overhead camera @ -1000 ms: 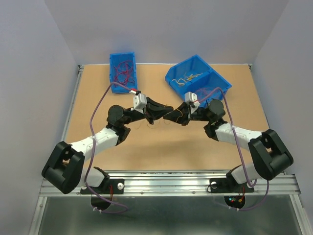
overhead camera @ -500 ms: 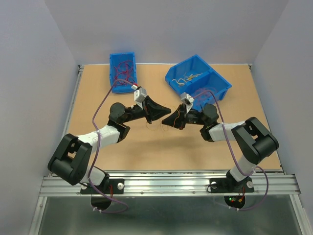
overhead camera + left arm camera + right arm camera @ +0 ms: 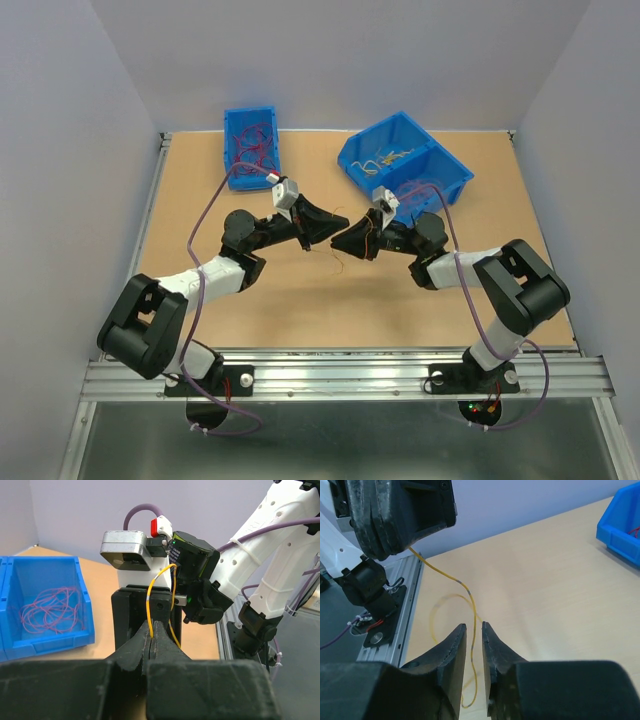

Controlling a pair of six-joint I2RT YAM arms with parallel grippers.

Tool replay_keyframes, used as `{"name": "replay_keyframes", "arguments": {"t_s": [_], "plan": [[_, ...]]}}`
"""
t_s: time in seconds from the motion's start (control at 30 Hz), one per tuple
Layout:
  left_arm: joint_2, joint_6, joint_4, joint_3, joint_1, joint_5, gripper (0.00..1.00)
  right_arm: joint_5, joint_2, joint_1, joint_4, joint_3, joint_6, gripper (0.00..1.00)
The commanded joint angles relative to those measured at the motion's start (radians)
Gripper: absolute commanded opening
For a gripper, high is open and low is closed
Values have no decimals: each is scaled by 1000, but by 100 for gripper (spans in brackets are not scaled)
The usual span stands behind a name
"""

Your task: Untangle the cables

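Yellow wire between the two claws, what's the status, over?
Left gripper shut on thin yellow wire. Right gripper slightly open, wire passing through its gap. Nothing blocking the right gripper.

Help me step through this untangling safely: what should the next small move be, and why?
Probably close the right tool. Its jaws stand slightly apart, and the yellow wire runs down into the gap between them. The left tool is shut on the same wire, so closing would likely leave it held at two points.
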Motion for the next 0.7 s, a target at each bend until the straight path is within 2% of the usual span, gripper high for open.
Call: {"name": "replay_keyframes", "arguments": {"t_s": [0.0, 0.07, 0.1, 0.13, 0.2, 0.47, 0.53, 0.6, 0.67], "plan": [[3, -13, 107, 44, -3, 2, 0, 12, -19, 9, 430, 30, -21, 32], [11, -14, 111, 47, -10, 5, 0, 4, -16, 9, 428, 33, -21, 40], [12, -14, 113, 49, -10, 6, 0, 0, -14, 9, 428, 36, -15, 50], [14, -16, 113, 47, -13, 8, 0, -2, -13, 10, 428, 38, -16, 55], [14, -14, 114, 47, -16, 8, 0, -9, -9, 12, 425, 41, -11, 63], [21, -14, 111, 53, -22, 17, 0, -34, 1, 16, 412, 59, -5, 63], [18, -13, 113, 52, -20, 15, 0, -29, -2, 18, 409, 58, -10, 66], [14, -10, 107, 50, -20, 15, 0, 0, -9, 16, 396, 50, -24, 74], [12, -11, 102, 52, -22, 15, 0, 14, -25, 16, 372, 41, -53, 75]]}}
